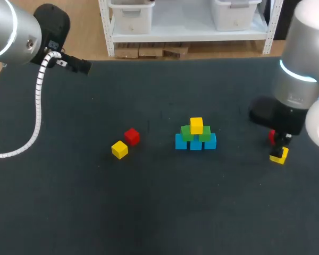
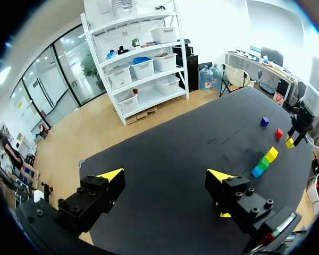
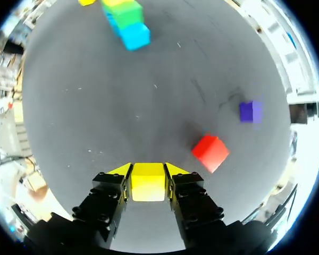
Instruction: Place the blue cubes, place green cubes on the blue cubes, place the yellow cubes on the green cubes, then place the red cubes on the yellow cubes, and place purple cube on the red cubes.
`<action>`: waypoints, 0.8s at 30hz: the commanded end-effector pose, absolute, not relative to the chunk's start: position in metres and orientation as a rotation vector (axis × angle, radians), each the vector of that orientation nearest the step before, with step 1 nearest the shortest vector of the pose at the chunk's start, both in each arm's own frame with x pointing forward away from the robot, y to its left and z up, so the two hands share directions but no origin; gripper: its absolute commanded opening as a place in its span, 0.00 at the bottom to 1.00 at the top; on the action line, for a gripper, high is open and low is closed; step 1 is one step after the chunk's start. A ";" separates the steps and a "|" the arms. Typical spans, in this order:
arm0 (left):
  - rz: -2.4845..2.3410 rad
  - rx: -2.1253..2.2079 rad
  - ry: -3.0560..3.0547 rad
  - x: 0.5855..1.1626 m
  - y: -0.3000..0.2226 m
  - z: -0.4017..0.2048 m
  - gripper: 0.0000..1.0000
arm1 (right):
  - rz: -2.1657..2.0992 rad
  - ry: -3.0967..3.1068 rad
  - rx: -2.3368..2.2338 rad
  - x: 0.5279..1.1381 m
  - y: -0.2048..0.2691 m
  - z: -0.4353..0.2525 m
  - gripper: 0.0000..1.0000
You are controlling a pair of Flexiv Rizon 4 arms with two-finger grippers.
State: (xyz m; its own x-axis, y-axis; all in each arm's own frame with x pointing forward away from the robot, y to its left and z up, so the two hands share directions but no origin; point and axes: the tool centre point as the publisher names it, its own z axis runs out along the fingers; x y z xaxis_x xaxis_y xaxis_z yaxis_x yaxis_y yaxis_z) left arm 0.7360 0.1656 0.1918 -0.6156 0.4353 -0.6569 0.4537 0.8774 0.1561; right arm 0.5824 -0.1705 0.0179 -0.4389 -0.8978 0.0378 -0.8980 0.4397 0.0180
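Inspector: Your right gripper (image 3: 148, 170) comes first: its jaws are closed narrow on the held yellow cube (image 3: 148, 183), one finger at each side, at the right side of the table (image 1: 149, 212). Whether that cube touches the surface, I cannot tell.
Operator: And beside it?
Inspector: You have the right red cube (image 3: 210, 153) just ahead of the fingers, lying free, and the purple cube (image 3: 250, 111) further on, apart from it.
Operator: The left half?
Inspector: You will find the loose yellow cube (image 1: 119, 150) there, with the left red cube (image 1: 132, 136) just beyond it, near its corner.
Operator: The build?
Inspector: Mid-table you have three blue cubes (image 1: 195, 144) in a row, two green cubes (image 1: 186, 133) upon them, and the top yellow cube (image 1: 196, 125) on the greens.
Operator: Left arm?
Inspector: Your left gripper (image 2: 166, 175) hangs above the far left corner, well apart from every cube, jaws spread wide.
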 end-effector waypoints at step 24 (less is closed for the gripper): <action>-0.036 0.639 2.315 0.737 0.166 0.192 1.00 | 0.209 -2.311 2.149 0.620 -0.058 0.102 0.00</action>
